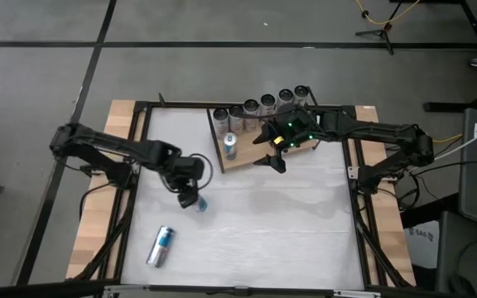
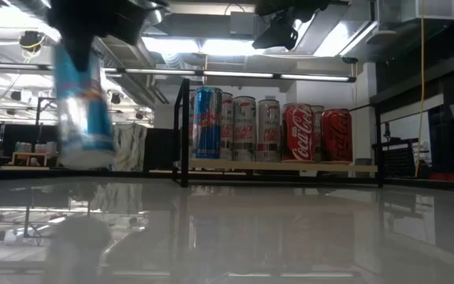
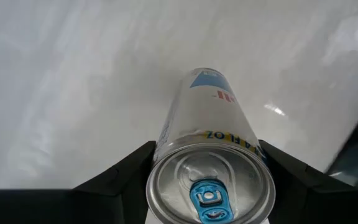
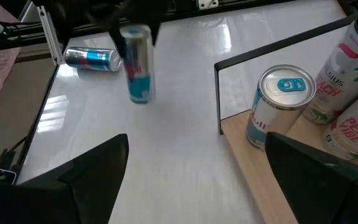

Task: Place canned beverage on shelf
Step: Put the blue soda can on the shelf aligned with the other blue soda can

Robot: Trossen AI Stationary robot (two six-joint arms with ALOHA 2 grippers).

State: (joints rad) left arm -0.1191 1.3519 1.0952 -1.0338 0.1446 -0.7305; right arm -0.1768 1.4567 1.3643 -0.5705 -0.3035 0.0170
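Note:
My left gripper [image 1: 189, 189] is shut on a blue-and-silver can [image 1: 199, 202], held upright over the table's middle left; the can also shows in the low view [image 2: 81, 102] and the right wrist view [image 4: 135, 62]. A second blue-and-silver can [image 1: 161, 246] lies on its side near the table's near edge. The shelf [image 1: 251, 156], a light-brown board in a black wire frame, stands at the far middle with several cans upright on it. My right gripper [image 1: 272, 161] is open and empty at the shelf's near edge, beside a blue can [image 4: 278, 106] on the board. My left gripper pinches the can's side wall just below its top rim [image 3: 166, 155] between its two fingers [image 3: 126, 171], one on each side. The fingers come from above, pointing down. The can hangs upright below them, tab end up, clear of the table.
The shelf's row holds silver cans [image 2: 257, 128] and red cans [image 2: 318, 132], with the blue can [image 2: 208, 122] at its left end. Black frame rails [image 1: 139, 132] and wooden strips run along the table's left and right edges. White tabletop [image 1: 272, 223] lies between the shelf and the near edge.

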